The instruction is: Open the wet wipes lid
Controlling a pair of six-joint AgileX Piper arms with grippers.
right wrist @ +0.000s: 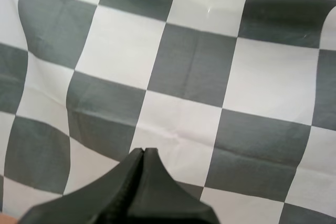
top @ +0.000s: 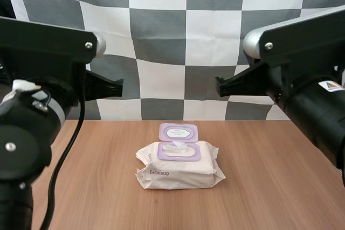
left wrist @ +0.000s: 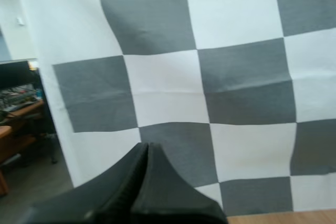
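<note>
Both arms are up high here. Left tool (left wrist: 147, 148), fingers pressed together into one dark wedge, gripping nothing. Right tool (right wrist: 143, 153), same story: closed, empty. The two tips point forward, with a wide gap between them.

The wet wipes pack (top: 180, 168) lies on the tabletop (top: 269, 187), well below both tools and between them. Its long axis runs side to side, along the line from one tip to the other. And look at the lid (top: 178, 132): it's flipped back on the side of the pack away from the arms' bases, with the purple collar (top: 178, 152) exposed and a white wipe (top: 176, 146) bunched in the opening. I'd call this one done.

If a tool did go down, the right tip looks a touch closer to the pack than the left, though that's a thin margin.

Hard to judge: how far forward each tool hangs relative to the pack, and whether the lid lies flat or props up tilted. The hinge itself can't be made out.
</note>
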